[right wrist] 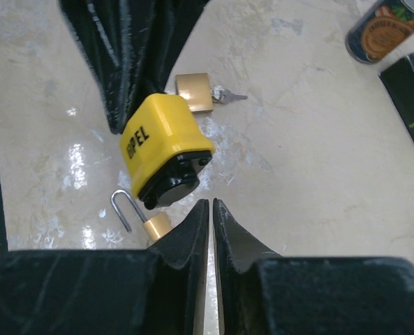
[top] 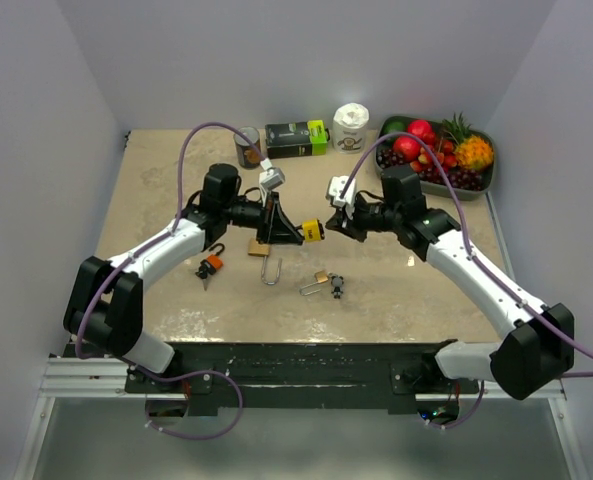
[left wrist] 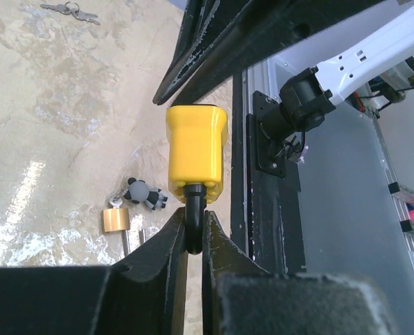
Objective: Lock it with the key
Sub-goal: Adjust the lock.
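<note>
Yellow padlock (top: 313, 230): held in the air above the middle of the table (top: 176, 190), between the two arms. The left gripper (left wrist: 195, 222) is clamped on its black shackle (left wrist: 193, 202), pinching the bar just beside the body. The body points right, toward the other arm. The right gripper (right wrist: 211, 204) sits just beside the lock's black base (right wrist: 173, 183), its fingers drawn almost together with only a thin slit between them. No key is visible in that slit, though a flat blade hidden there cannot be ruled out.

Keys: a bunch of keys (left wrist: 70, 10) lies on the table, well apart from the yellow lock. Another key (right wrist: 227, 95) sits in a brass padlock (right wrist: 193, 92) lying below the held lock. An open brass padlock (right wrist: 154, 225) lies nearer the right arm. Which key fits the yellow lock cannot be told.

Risks, as judged:
- If the right fingers carry nothing, any advance toward the base achieves no locking and may only knock the lock.
- The hold is a narrow pinch on a round bar. A push from the right could swing the body about the shackle or slide it free, dropping it onto the brass locks beneath.
- The keyway is not shown in any view, so a slightly tilted approach would jam a key against the base.
</note>
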Robot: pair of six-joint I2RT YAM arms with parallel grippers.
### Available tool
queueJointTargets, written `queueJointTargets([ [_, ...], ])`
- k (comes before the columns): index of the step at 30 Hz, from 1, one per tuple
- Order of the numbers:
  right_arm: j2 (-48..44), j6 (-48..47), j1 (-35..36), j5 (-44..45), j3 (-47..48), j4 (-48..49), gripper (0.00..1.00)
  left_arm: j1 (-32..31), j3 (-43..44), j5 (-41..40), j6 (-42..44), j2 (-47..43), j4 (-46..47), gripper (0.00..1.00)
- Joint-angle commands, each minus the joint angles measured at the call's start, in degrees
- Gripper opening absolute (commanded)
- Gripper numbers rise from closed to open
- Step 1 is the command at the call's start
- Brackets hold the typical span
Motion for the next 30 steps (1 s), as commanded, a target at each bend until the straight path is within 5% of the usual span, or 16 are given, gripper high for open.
queueJointTargets([
  [1,0.22,8.87,0.85,7.7,-0.47,9.71,0.07,-0.12,0.27,-1.85,-4.61,-1.42,5.68,0.0],
  [3,0.83,12.12,1.21,9.38,-0.38,11.38,0.0,-0.21,0.36,-3.78,-5.23,-1.15,5.5,0.0],
  [13,3.12,25.29,4.81,16.86,-0.12,12.18,0.0,-0.91,-0.6,-15.13,-15.59,-1.06,10.5,0.0],
  [30,6.02,42.62,7.18,7.45,-1.61,16.92,0.0,-5.22,-1.92,-21.9,-20.33,-1.33,20.53,0.0],
])
